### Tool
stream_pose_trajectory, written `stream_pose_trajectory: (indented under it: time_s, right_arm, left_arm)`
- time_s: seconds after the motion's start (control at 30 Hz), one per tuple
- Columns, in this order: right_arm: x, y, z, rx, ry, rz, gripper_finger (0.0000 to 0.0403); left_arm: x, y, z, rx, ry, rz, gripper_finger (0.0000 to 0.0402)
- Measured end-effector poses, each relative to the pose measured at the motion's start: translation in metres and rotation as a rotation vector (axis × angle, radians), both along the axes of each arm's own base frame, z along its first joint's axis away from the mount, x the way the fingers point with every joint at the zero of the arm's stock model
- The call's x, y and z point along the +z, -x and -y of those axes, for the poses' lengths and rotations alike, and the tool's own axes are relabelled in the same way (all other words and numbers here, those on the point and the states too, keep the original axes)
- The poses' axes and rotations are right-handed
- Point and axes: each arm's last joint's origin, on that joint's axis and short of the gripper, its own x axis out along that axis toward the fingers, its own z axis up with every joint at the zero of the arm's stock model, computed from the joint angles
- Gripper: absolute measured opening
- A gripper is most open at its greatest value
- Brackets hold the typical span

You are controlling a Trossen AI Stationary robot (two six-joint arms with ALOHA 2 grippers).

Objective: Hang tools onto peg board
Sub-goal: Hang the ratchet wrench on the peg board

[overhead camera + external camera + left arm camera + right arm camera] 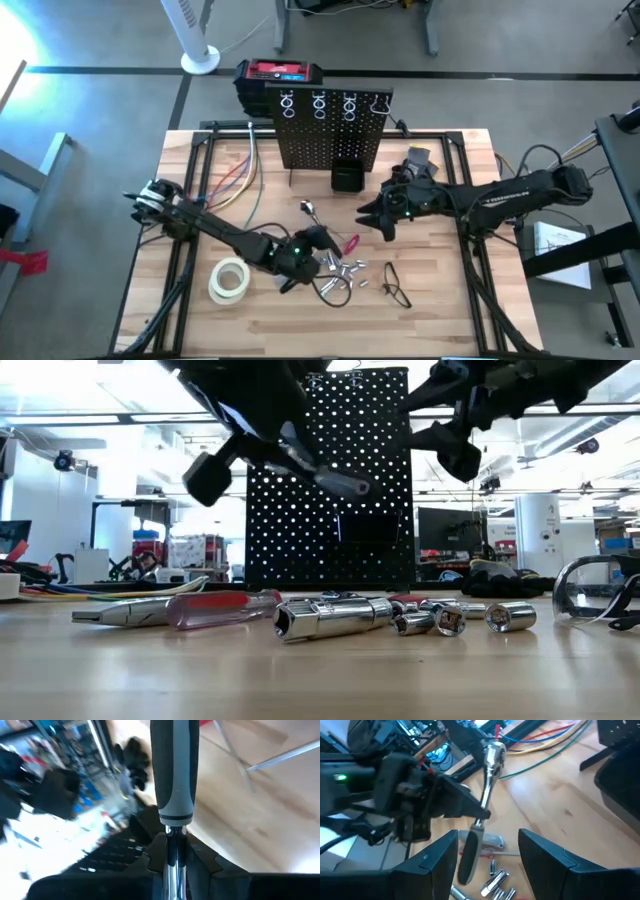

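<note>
Above the tabletop point(180, 320), the left gripper point(470, 812) has its fingers clamped on a ratchet wrench point(482, 805); nearby, the right gripper point(378, 222) hovers, fingers spread, empty.

Overhead and table-level cameras share the peg board point(330, 130); each wrist camera peers closely past its own fingers at the same ratchet point(482, 805).
</note>
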Motion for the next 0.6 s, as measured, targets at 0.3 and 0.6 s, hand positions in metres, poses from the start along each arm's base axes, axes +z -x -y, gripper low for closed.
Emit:
stream_pose_trajectory:
  time_s: [0.3, 0.6]
  right_arm:
    - [0.006, -0.021, 0.001, 0.001, 0.022, -0.003, 0.0199]
    - [0.020, -0.039, -0.003, 0.082, 0.012, 0.025, 0.0199]
  left_arm:
    - [0.006, -0.010, 0.008, -0.200, -0.141, 0.108, 0.0030]
    - [0.012, -0.012, 0.017, -0.362, -0.173, 0.197, 0.0030]
